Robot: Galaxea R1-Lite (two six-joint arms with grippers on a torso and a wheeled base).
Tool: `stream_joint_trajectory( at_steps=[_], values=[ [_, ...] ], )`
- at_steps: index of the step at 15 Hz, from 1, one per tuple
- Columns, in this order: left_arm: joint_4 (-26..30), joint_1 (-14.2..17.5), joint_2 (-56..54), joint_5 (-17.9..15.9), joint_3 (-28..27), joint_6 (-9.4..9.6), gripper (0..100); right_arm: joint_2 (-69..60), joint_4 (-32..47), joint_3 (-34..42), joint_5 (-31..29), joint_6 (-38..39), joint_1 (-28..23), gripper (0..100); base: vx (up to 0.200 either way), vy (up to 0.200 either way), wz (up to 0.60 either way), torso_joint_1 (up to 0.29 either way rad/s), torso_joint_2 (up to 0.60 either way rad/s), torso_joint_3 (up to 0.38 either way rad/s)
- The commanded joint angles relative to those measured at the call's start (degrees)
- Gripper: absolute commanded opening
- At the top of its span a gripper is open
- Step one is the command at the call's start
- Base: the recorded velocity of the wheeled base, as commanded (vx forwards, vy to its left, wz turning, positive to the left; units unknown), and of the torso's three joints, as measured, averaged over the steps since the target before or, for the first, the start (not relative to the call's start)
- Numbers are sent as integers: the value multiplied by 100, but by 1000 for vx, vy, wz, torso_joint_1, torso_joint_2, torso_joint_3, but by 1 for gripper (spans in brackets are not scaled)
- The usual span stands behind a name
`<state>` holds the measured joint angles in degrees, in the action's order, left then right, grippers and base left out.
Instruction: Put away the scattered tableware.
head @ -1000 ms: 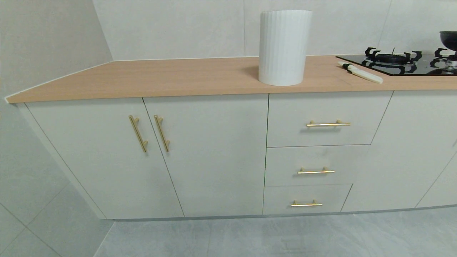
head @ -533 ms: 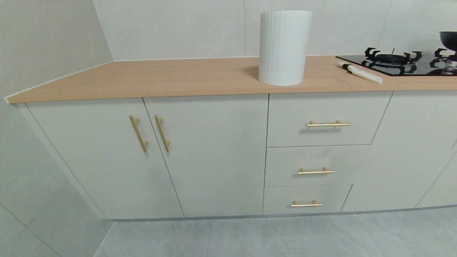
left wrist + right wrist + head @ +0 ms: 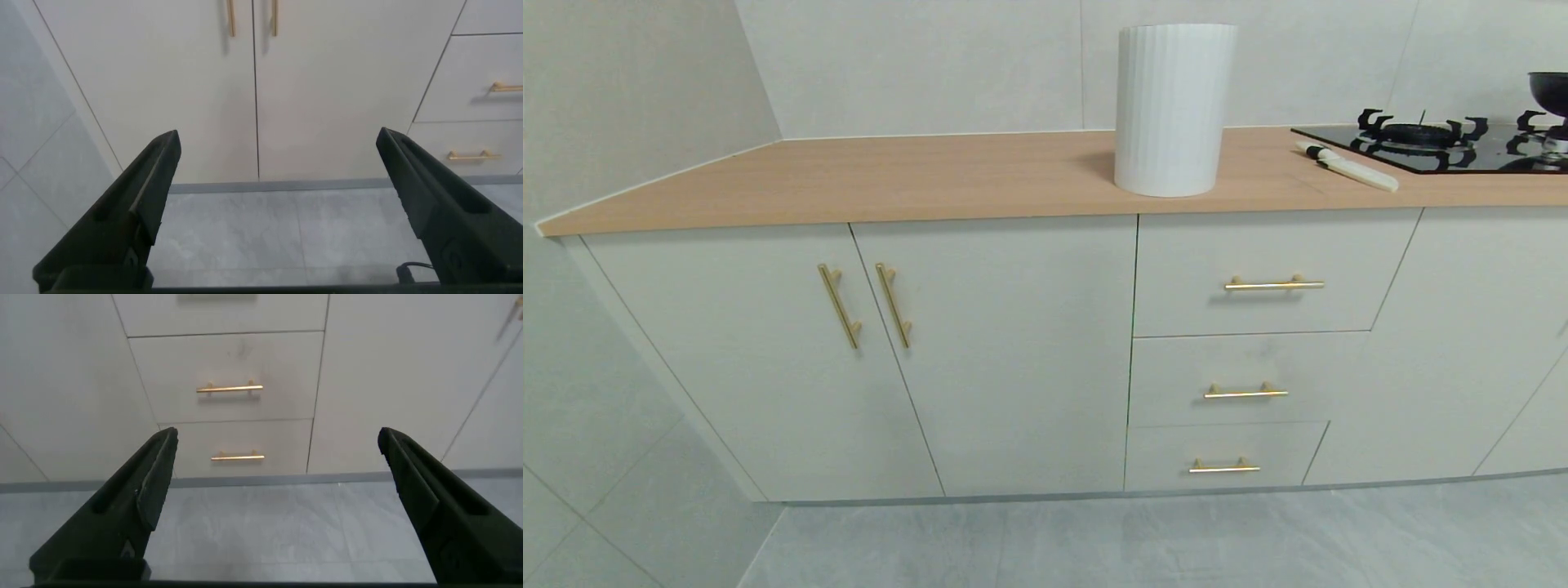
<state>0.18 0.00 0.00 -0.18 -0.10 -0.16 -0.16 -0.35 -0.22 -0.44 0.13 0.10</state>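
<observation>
A cream-handled knife lies on the wooden countertop beside the black gas hob. To its left a tall white ribbed container stands upright on the counter. My left gripper hangs low over the floor, open, facing the two cupboard doors. My right gripper is also open and empty, low before the lower drawers.
Below the counter are two closed doors with gold handles and three closed drawers. A dark bowl sits at the hob's far right. A tiled wall closes the left side. Grey floor lies open in front.
</observation>
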Motion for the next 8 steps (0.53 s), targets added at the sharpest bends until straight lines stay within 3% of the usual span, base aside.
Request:
stream_joint_trajectory(
  at_steps=[1, 8],
  values=[
    [-1, 0, 0, 1, 1, -2, 100, 16, 18, 22, -26, 92, -1, 100, 0, 0, 0, 0, 0, 0],
    [-1, -9, 0, 1, 1, 7, 100, 16, 18, 22, -26, 162, -1, 100, 0, 0, 0, 0, 0, 0]
  ],
)
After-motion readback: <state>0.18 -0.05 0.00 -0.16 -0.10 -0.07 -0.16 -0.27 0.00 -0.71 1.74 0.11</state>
